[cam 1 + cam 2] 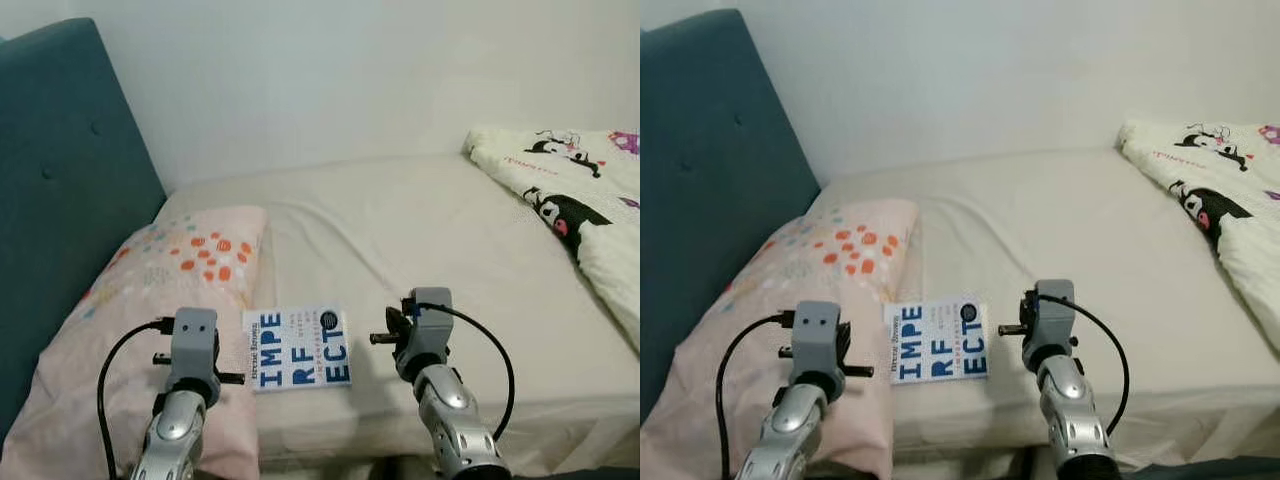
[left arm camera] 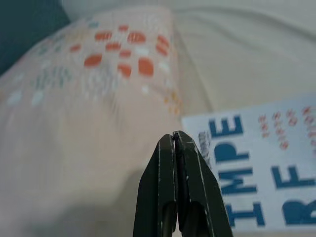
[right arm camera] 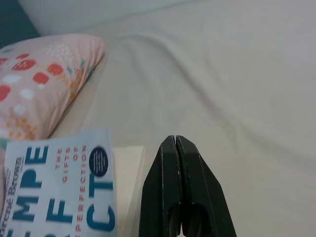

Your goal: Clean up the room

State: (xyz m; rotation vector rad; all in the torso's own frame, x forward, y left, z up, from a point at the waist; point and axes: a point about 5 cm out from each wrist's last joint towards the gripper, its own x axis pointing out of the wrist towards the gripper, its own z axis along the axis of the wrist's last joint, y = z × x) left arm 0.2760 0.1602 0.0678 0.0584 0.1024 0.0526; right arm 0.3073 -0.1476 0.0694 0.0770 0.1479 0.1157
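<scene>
The book [image 1: 299,348], a white paperback with large blue letters, lies flat near the front edge of the bed [image 1: 430,240], just beside the pink dotted pillow [image 1: 160,310] and between the two raised arms. The left gripper [image 2: 177,143] hangs over the pillow's edge with its jaws clenched on nothing, the book's cover just off to one side of its tips, and the right gripper [image 3: 176,145], jaws likewise pressed together and empty, hovers over bare sheet just beside the book's other edge. Farther back, a cartoon-print blanket [image 1: 580,200] lies bunched at the robot's right, and a teal headboard [image 1: 60,180] rises at its left against the white wall [image 1: 330,70].
</scene>
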